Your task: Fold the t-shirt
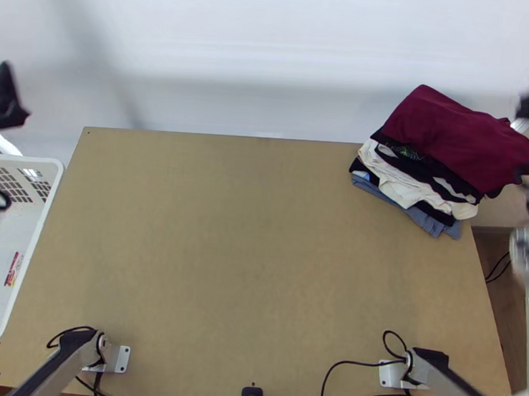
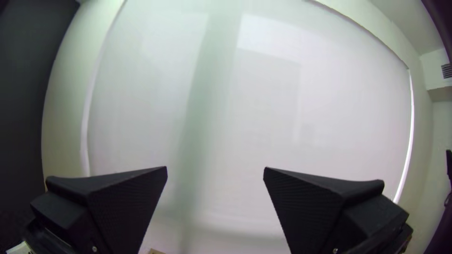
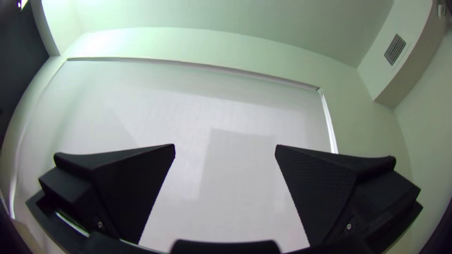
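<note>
Both gaping and empty, the left gripper (image 2: 215, 169) hangs far left and the right gripper (image 3: 225, 146), closer, right of the dark red shirt (image 1: 454, 138), which tops the far-right pile (image 1: 398, 179), its length running far left to near right.

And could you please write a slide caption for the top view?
Pile of clothes, maroon garment uppermost, at the far right of a wooden table, white basket beside its left edge.
</note>
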Motion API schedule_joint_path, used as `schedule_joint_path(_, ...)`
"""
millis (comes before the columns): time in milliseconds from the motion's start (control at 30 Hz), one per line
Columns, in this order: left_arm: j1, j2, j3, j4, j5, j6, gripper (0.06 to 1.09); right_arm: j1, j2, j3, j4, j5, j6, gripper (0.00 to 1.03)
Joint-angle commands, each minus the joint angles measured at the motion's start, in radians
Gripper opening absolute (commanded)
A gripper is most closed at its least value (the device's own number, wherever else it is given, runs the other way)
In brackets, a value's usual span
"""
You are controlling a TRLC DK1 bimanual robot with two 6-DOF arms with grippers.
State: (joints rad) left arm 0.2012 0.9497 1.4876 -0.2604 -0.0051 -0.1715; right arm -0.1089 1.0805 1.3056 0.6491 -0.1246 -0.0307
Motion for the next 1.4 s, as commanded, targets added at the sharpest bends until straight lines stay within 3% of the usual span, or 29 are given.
schedule_joint_path(0,0.063,-0.135,-0.205,0.162,-0.019,0.029,1.05,-0.017,-0.151,-0.236,-0.016,-0.041,0.002,0.99)
schedule_joint_path(267,0.213,-0.548,-0.721,0.486,-0.033,0.129,1.05,-0.006,-0.622,-0.769,-0.014,-0.052,-0.034,0.99)
schedule_joint_path(533,0.25,-0.948,-1.136,0.48,-0.033,0.208,1.05,0.087,-0.881,-1.046,-0.008,-0.052,-0.066,0.99)
schedule_joint_path(633,0.256,-0.956,-1.207,0.464,-0.064,0.179,1.05,0.104,-0.919,-1.117,-0.006,-0.052,-0.112,0.99)
schedule_joint_path(900,0.233,-0.956,-1.463,0.604,-0.062,0.152,1.05,0.198,-0.999,-1.296,0.007,-0.041,-0.215,0.99)
schedule_joint_path(967,0.237,-0.956,-1.491,0.59,-0.064,0.144,1.05,0.206,-1.087,-1.304,-0.197,-0.041,-0.216,0.99)
schedule_joint_path(1233,0.245,-0.953,-1.491,0.336,-0.062,0.055,1.05,0.222,-1.081,-1.304,-0.562,-0.041,-0.215,0.99)
schedule_joint_path(1367,0.254,-0.953,-1.488,0.279,-0.062,0.113,1.05,0.213,-1.082,-1.303,-0.617,-0.023,-0.204,0.99)
